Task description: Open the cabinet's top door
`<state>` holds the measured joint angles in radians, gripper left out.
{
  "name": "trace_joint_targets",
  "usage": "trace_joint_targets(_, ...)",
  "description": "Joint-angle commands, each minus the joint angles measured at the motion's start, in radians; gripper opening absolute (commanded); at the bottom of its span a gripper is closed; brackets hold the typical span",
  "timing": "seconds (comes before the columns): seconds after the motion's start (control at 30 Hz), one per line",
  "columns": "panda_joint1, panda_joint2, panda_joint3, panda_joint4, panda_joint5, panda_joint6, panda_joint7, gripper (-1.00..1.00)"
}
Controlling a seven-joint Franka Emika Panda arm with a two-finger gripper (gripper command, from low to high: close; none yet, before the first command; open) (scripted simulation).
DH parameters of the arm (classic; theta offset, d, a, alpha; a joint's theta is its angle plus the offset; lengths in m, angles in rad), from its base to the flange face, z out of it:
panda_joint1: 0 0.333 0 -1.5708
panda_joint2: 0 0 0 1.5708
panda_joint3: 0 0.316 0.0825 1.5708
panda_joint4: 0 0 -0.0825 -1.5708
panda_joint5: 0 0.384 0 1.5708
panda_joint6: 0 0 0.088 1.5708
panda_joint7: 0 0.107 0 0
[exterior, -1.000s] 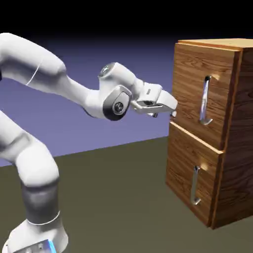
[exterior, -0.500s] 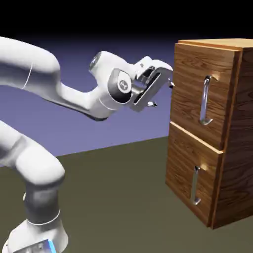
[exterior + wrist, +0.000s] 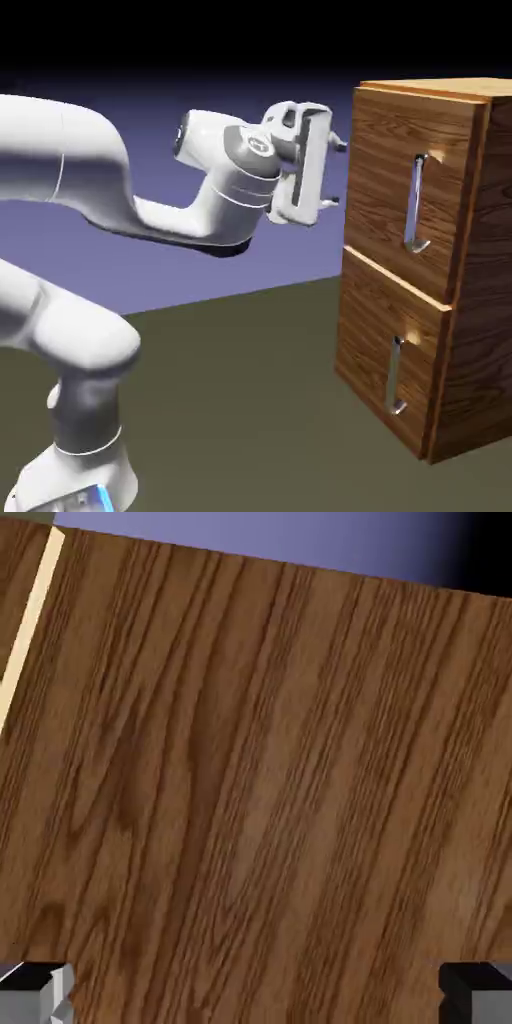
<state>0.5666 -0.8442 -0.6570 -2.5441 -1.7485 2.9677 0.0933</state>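
The cabinet (image 3: 470,300) of brown wood grain stands at the exterior view's right. Its top door (image 3: 385,180) is shut and carries a long vertical silver handle (image 3: 415,205). My gripper (image 3: 338,173) hovers just left of the door's near edge, well short of the handle. It is open, one fingertip (image 3: 341,146) above the other, both aimed at the door. In the hand view the door's wood (image 3: 260,772) fills nearly everything. My gripper (image 3: 255,997) shows there only as two grey fingertips (image 3: 35,992) far apart at the bottom corners, with nothing between them.
Below the top door sits the shorter lower panel (image 3: 375,345) with its small silver handle (image 3: 396,376). A pale strip (image 3: 30,622) runs along the hand view's upper left, and blue backdrop (image 3: 300,537) shows along the top.
The hand has risen from the door's lower edge to its upper half and rolled, so the fingers now stand one above the other. The cabinet is unchanged.
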Motion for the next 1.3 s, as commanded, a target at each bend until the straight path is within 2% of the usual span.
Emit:
trace_joint_targets(0.0,0.014,-0.007,-0.016,0.007,-0.044,-0.002,-0.016,1.0)
trace_joint_targets(0.83,0.359,-0.177,-0.425,0.172,-1.131,-0.045,-0.419,1.0)
trace_joint_targets(1.03,0.535,-0.118,-0.523,0.298,-1.149,-0.078,-0.408,1.0)
trace_joint_targets(1.07,0.535,-0.118,-0.523,0.298,-1.149,-0.078,-0.408,-1.0)
trace_joint_targets(1.27,0.354,-0.012,-0.385,0.198,-1.149,-0.151,-0.253,-1.0)
